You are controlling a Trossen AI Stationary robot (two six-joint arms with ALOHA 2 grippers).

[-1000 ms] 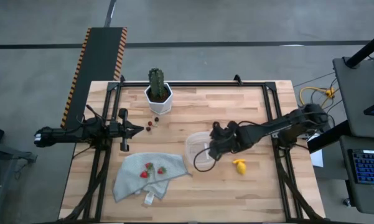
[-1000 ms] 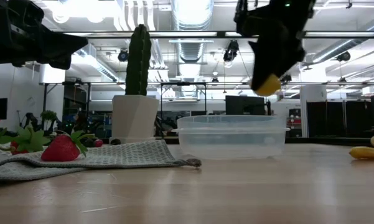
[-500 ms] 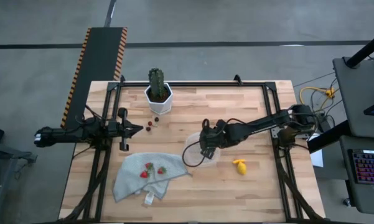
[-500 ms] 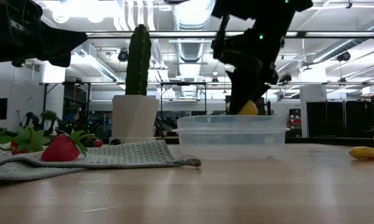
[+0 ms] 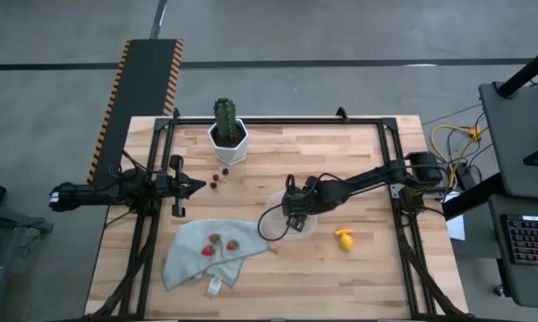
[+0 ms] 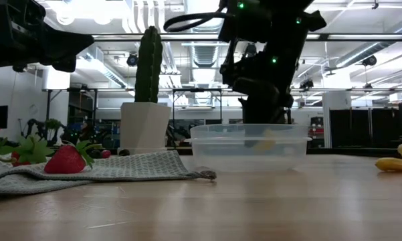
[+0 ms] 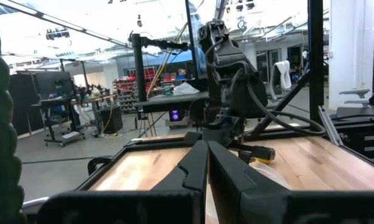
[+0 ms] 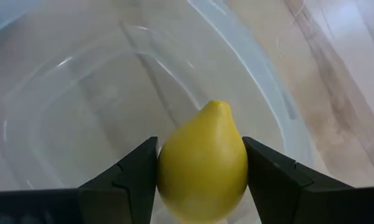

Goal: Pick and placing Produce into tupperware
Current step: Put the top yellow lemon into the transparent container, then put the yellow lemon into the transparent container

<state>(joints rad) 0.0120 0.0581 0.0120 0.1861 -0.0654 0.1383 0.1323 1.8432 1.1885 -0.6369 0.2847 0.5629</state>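
My right gripper (image 8: 201,149) is shut on a yellow lemon (image 8: 202,163) and reaches down inside the clear tupperware tub (image 5: 285,221), which stands mid-table. Through the tub wall in the low view the lemon (image 6: 267,140) shows below the rim. A second yellow piece (image 5: 344,239) lies on the table to the tub's right. Red strawberries (image 5: 209,250) lie on a grey cloth (image 5: 210,255) at the near left. Tiny dark berries (image 5: 217,178) lie near the plant pot. My left gripper (image 5: 197,186) hovers shut at the table's left, holding nothing. My right gripper pinches the lemon's two opposite sides (image 8: 163,171) between its two fingers (image 8: 137,171). The fingers come from above, slanting steeply down. The lemon's pointed end (image 8: 216,104) faces away from the fingers, toward the tub's floor. Whether it touches the floor, I cannot tell.
A green cactus in a white pot (image 5: 227,134) stands at the far edge, left of centre. Black frame rails (image 5: 403,224) run along the table's left and right sides. Bare wood lies near the front edge and between the tub and the pot.
My right gripper has sunk and gone a little toward the table's left with the lemon. It was well above the tub's rim a second ago. The lemon now sits below the rim, inside the tub. The gripper has also rolled somewhat.
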